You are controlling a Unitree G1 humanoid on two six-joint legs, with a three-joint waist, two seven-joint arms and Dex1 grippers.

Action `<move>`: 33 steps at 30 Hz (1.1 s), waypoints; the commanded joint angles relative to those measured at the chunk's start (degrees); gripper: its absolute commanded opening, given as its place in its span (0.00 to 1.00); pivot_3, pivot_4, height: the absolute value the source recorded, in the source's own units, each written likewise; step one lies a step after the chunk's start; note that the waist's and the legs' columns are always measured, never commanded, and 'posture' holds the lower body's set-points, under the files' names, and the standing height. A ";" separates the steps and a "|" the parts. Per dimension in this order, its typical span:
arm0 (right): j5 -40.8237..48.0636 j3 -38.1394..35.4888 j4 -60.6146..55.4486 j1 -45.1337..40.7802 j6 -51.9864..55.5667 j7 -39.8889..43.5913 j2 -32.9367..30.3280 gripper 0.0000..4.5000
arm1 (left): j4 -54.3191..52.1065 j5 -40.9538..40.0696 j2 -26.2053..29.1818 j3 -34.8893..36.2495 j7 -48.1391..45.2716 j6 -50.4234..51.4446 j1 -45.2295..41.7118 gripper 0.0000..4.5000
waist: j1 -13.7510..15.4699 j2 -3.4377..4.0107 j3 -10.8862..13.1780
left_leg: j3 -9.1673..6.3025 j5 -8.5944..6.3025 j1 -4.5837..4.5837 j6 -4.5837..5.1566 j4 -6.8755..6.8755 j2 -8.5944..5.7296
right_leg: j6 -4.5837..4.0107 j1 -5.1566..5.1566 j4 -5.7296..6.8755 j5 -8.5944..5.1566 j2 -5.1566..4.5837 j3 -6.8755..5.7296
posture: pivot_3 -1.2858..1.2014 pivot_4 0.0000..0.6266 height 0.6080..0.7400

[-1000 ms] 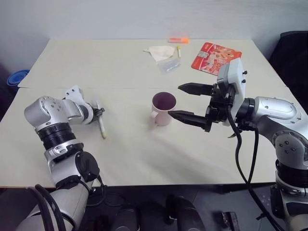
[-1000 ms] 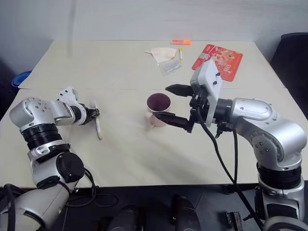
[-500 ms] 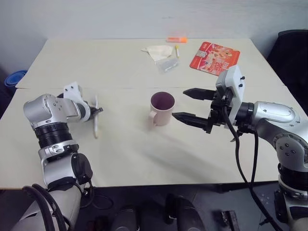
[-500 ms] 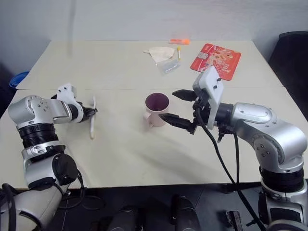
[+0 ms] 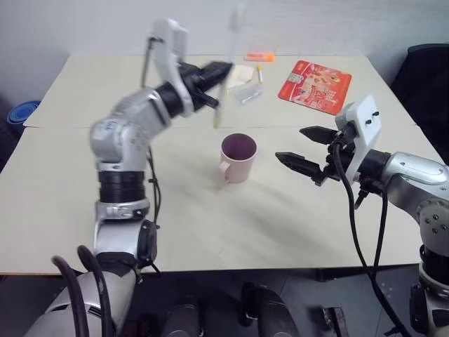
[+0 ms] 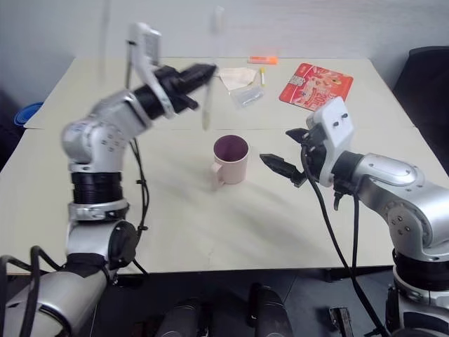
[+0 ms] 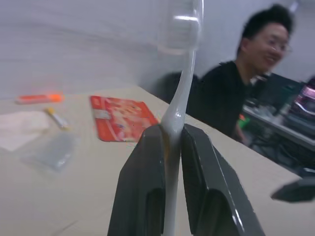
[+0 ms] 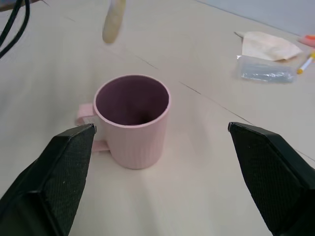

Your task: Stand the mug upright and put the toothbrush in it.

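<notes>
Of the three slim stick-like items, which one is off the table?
The toothbrush, clamped upright in the left gripper; the orange marker and yellow stick lie flat.

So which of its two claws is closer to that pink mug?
Right. The right gripper hangs open just beside the upright mug. The left gripper is raised above and behind it, shut on the toothbrush.

left end effector [image 5: 217,70] raised, clamped | right end effector [image 5: 302,147] spread wide, level
</notes>
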 commanded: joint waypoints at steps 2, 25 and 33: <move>1.37 -3.19 -4.04 0.59 0.90 -2.49 -0.47 1.00 | -0.07 -0.04 -2.64 -1.38 -0.39 -6.12 -0.04 0.04 | -0.13 0.00 0.00 | 0.01 0.00 0.01 0.00 -0.02 0.02 | 0.00 -0.01 -0.02 0.00 0.02 0.02 | 0.52 0.24 1.00; 2.99 -2.77 -2.38 1.69 0.09 -2.44 -1.28 1.00 | -18.52 -7.47 9.12 1.70 -6.06 -2.15 17.69 0.90 | -0.24 0.01 0.00 | -0.13 0.00 -0.04 0.10 -0.02 0.13 | 0.00 0.02 -0.06 0.00 -0.02 0.13 | 0.52 0.24 1.00; 3.10 -5.06 5.47 8.92 -6.03 22.59 -16.42 1.00 | -21.95 -5.61 45.26 4.03 -36.16 -8.87 31.25 1.00 | -1.06 0.04 0.01 | -0.12 -0.04 -0.06 0.10 -0.09 0.16 | -0.06 -0.01 -0.20 -0.05 0.06 -0.06 | 0.52 0.24 1.00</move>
